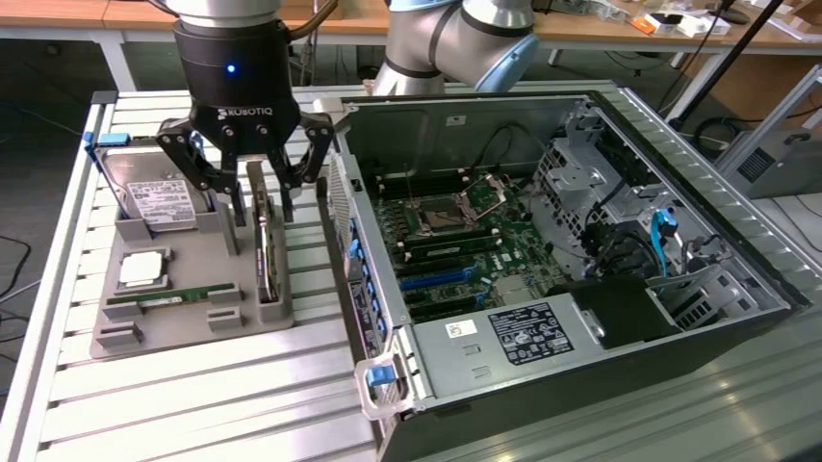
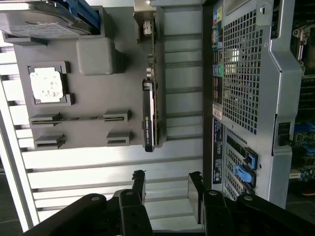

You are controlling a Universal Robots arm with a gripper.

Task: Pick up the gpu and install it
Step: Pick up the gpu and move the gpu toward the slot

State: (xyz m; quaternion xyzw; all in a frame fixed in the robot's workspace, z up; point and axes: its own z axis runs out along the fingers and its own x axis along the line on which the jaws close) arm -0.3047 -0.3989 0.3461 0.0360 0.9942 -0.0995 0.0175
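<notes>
gpu sat on edge in the gray holder | long axis 12-to-6 in exterior view, bracket toward 12 | tool part open just above it

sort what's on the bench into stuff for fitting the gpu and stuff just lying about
For the job: gpu standing on edge in the grey holder; open tool over it; open computer case.
Lying about: hard drive, processor chip, memory stick, in the same holder.
</notes>
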